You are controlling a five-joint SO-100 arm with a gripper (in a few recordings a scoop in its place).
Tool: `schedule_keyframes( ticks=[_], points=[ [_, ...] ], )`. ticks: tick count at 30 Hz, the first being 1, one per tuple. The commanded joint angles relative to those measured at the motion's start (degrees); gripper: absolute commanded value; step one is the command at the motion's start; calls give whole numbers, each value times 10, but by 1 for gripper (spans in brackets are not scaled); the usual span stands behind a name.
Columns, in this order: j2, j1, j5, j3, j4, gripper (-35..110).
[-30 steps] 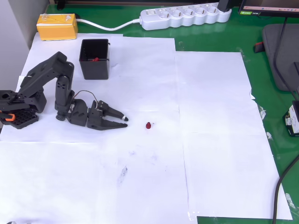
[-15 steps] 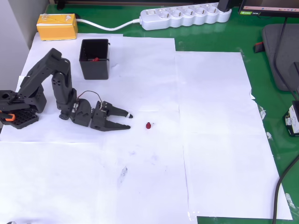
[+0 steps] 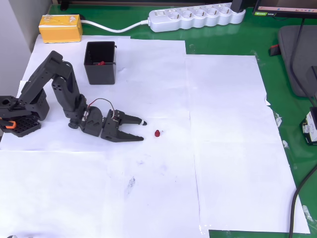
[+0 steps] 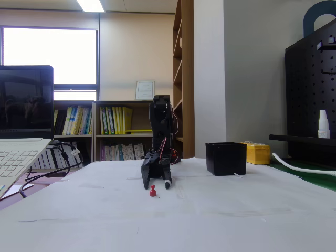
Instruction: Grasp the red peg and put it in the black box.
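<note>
In the fixed view the red peg [image 4: 153, 191] stands nearest, upright on the white paper [image 4: 210, 210], with nothing touching it. Just behind it the gripper [image 4: 156, 184] hangs low over the paper, its two dark fingers parted and pointing down toward the peg, holding nothing. Seen from overhead, the gripper [image 3: 142, 130] lies close to the sheet with its jaws spread in a moderate V, one white-tipped finger [image 3: 133, 119] above and the other below in the picture; the open mouth faces the red peg [image 3: 157, 133], which sits just to the right of the fingertips with a small gap of bare paper [image 3: 223, 124] between them. The arm [image 3: 59, 89] folds back to the left toward its black base. Farther off, the black box [image 3: 100, 63] stands upright near the top edge of the paper, well apart from the gripper, and a small red piece [image 3: 101, 63] lies inside it. In the fixed view the black box [image 4: 226, 158] sits to the right, beside the arm.
</note>
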Motion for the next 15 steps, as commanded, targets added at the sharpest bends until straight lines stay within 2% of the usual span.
schedule_keyframes(
  ticks=[1, 15],
  points=[
    [0, 6, -3, 26, 2, 22],
    [29, -4, 4, 120, 52, 23]
  ],
)
